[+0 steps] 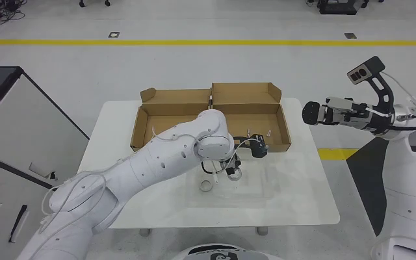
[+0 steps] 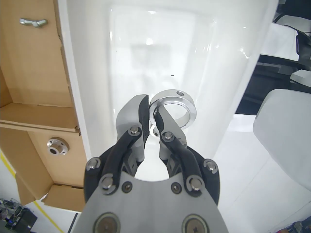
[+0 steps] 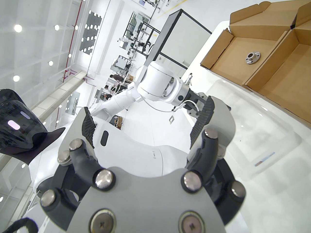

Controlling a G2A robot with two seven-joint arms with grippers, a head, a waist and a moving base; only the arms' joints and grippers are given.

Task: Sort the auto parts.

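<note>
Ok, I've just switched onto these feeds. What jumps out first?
The left hand is shut on a shiny metal ring, pinching its wall over the clear tray on the white table. Beside the tray, two cardboard boxes stand side by side: one holds a wing bolt, its neighbour a flanged hub. The right hand hangs open, off to the side of the table.

My left arm [image 1: 149, 169] lies stretched forward, wrist bent down, its left gripper [image 2: 151, 109] pinched on a shaft collar's [image 2: 191, 110] wall. My right gripper [image 3: 148, 115] hangs out to the side, fingers spread wide.
</note>
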